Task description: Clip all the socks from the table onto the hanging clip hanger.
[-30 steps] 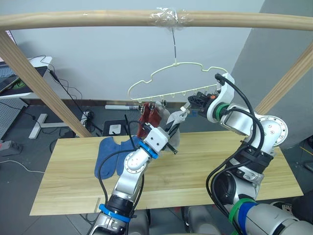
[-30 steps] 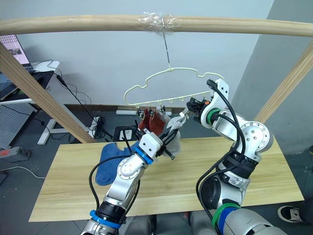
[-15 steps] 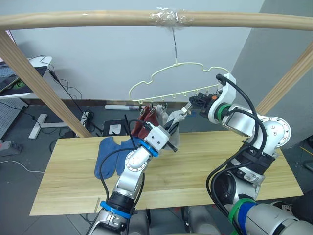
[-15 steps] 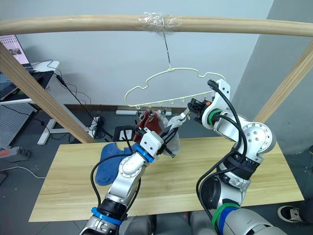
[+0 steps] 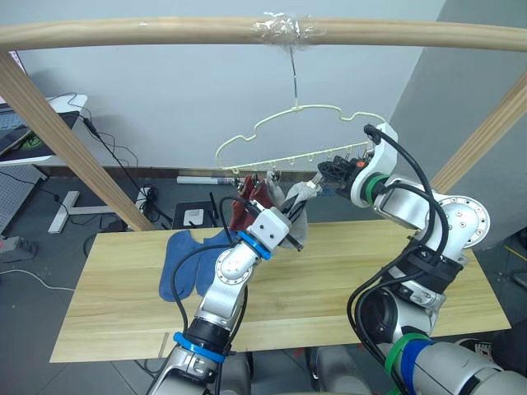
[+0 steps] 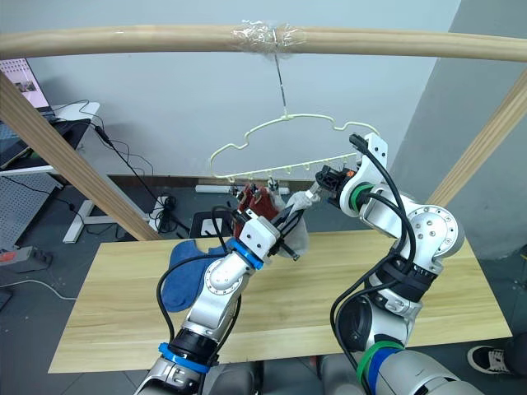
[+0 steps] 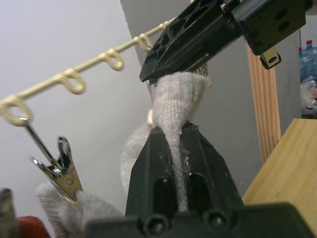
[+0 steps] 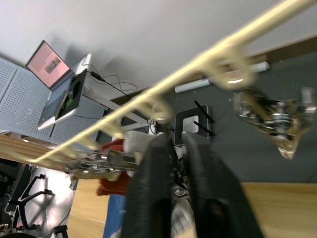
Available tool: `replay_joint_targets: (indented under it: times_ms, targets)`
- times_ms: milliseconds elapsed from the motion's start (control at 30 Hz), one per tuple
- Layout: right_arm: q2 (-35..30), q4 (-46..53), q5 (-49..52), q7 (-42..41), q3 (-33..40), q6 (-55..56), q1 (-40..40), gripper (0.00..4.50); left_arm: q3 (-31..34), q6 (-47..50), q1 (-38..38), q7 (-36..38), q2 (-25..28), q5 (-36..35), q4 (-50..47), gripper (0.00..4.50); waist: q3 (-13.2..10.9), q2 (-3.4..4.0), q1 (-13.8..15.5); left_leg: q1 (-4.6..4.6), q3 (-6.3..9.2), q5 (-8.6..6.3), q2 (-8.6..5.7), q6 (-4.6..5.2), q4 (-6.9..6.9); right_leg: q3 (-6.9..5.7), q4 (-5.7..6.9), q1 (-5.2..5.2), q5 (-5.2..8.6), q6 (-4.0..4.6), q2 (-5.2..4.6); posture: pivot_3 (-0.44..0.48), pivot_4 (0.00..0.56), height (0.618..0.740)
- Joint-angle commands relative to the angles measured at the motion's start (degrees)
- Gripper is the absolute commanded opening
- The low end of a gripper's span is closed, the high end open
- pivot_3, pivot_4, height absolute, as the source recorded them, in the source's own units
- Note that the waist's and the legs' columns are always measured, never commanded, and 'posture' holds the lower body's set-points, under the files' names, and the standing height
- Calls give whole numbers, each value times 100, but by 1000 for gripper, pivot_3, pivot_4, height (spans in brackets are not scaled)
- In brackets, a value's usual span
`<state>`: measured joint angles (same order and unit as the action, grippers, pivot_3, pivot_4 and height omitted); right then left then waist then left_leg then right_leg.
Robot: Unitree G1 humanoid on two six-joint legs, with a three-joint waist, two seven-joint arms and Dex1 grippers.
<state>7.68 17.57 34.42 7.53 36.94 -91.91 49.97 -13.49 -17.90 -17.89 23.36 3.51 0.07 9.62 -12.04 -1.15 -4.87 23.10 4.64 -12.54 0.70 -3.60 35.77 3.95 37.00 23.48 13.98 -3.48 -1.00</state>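
Note:
The pale yellow-green clip hanger hangs by its hook from the wooden pole. My left gripper is raised under its clip row, shut on a light grey sock. The sock's top end reaches my right gripper, whose fingers are shut on a metal clip of the hanger. Rust-red socks hang from clips toward the hanger's left end. Blue socks lie on the table at the left. More grey knit shows under a neighbouring clip.
The thick round pole crosses overhead, with slanted wooden legs at left and right. Another clip dangles beside my right gripper. Beyond the table are a desk with a laptop and cables on the floor.
My left gripper has barely moved with the grey sock, keeping its top up at my right gripper. The right gripper stays at the clip.

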Motion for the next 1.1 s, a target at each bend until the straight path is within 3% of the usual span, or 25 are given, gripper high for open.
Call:
replay_joint_targets:
  times_ms: [33,200,233,267,467,667,767,867,967,1033,1100]
  targets:
    - [451,79,-32,-7,21,-35,-26,2022,-55,-120,-99,39,-58,-17,-115,0,-1,1,-13,1,0,0,0,0,0,0,0,1,0,0,0,-129,182,740]
    - [61,266,299,-324,-100,-58,-237,3815,-136,149,-114,272,-86,-191,-204,0,-2,4,-36,7,0,0,1,0,-5,0,2,11,0,0,2,-133,181,740]
    - [-98,355,461,-482,-154,-59,-319,4246,-153,303,-104,370,-101,-297,-241,537,-2,4,-35,7,0,0,1,0,-6,0,1,11,0,0,2,-135,180,740]
    - [-291,459,687,-646,-206,-59,-429,4500,-181,472,-91,491,-123,-426,-282,772,-2,4,-35,9,1,0,1,0,-7,0,0,11,1,-2,2,-135,180,740]
    - [-1105,1179,1323,-1247,-496,-12,-1025,4500,-101,1693,111,824,-241,-1124,-559,2531,-5,10,-96,67,0,0,-2,1,8,1,7,63,0,-7,1,-157,180,740]
    - [-1842,1873,595,-1692,-2085,1714,-2463,4500,242,3160,716,907,382,-1590,-1247,4309,-5,10,-271,65,1,-1,5,1,4,1,10,67,1,-7,8,-138,177,740]
    - [-1936,1806,-66,-1710,-2678,2867,-3169,4500,419,3767,886,695,873,-1469,-1704,4309,-6,11,-323,63,3,0,9,1,6,1,14,68,1,-7,12,-113,176,740]
    - [-2532,1594,-1172,-1973,-3696,4339,-3803,4500,653,3878,1051,182,1227,-1012,-2161,4309,-6,11,-301,62,0,0,7,1,13,4,14,67,-1,-8,11,-92,175,740]
    - [-2327,1326,-1524,-1773,-3891,5038,-4093,3545,901,4144,1201,342,1501,-1268,-2590,4340,-5,8,-287,61,-2,0,2,1,13,5,9,65,-2,-9,4,-67,172,740]
    - [-2346,1118,-2130,-1500,-4071,5584,-4047,2889,1156,4354,1251,718,1656,-1816,-2921,4340,-5,8,-269,61,-2,0,5,0,10,5,11,68,-1,-9,5,-63,170,740]
    - [-2370,946,-2475,-1460,-4193,6005,-3981,2889,1407,4357,1267,943,1710,-2227,-3143,4340,-6,7,-217,63,-3,0,5,0,10,5,10,68,-1,-9,5,-58,171,740]
